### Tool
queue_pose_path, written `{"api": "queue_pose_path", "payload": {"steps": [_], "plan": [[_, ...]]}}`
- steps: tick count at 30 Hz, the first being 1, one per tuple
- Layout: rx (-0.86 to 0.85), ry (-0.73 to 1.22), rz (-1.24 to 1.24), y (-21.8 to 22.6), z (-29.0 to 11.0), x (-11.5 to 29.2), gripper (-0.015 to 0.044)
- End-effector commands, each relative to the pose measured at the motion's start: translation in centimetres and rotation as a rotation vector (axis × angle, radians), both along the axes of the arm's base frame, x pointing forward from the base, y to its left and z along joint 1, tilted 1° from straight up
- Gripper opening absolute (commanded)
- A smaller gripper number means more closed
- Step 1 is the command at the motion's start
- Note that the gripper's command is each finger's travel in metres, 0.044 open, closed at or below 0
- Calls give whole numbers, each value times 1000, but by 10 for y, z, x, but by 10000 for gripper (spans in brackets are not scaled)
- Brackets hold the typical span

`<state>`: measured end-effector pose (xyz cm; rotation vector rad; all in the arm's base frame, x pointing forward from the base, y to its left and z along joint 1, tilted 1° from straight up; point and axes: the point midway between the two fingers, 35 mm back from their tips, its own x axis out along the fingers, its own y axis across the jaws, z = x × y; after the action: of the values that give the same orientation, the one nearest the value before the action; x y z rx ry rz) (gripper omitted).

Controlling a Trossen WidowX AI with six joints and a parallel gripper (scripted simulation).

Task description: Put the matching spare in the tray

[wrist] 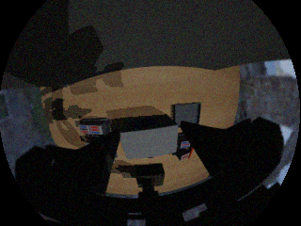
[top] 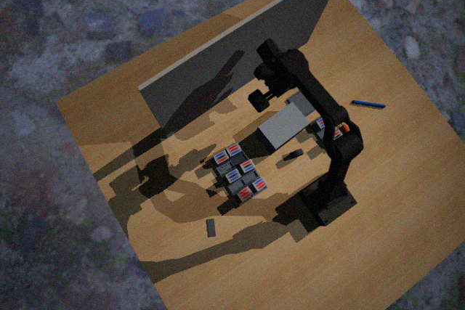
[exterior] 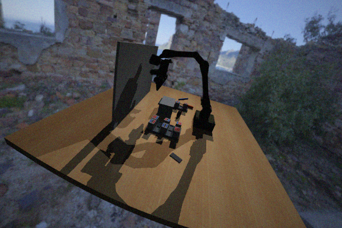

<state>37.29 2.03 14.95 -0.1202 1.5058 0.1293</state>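
The black gripper [exterior: 158,86] hangs wide open and empty above the grey box-shaped mounted unit [top: 284,125], near the table's panel edge, likely to read its back.

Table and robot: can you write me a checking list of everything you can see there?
Surface: wooden table, heavy shadows.
Job's things: grey mounted unit; cluster of spares with red and blue labels; more spares beside the arm; grey tray behind the unit.
Clutter: blue pen, small dark block, orange-handled tool.
Gripper: open, holding nothing, high above the unit.
Cables: nothing seen.
Surroundings: upright grey panel, stone ruin, bushes.
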Motion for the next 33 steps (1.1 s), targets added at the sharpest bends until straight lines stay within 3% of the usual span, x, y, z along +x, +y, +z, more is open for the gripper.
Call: {"api": "queue_pose_path", "payload": {"steps": [1, 17, 24, 33], "plan": [[3, 25, 8, 1, -31, -3, 440], [2, 24, 63, 12, -31, -6, 440], [-17, 12, 648, 117, -32, -52, 440], [-43, 0, 1406, 214, -34, -153, 440]]}}
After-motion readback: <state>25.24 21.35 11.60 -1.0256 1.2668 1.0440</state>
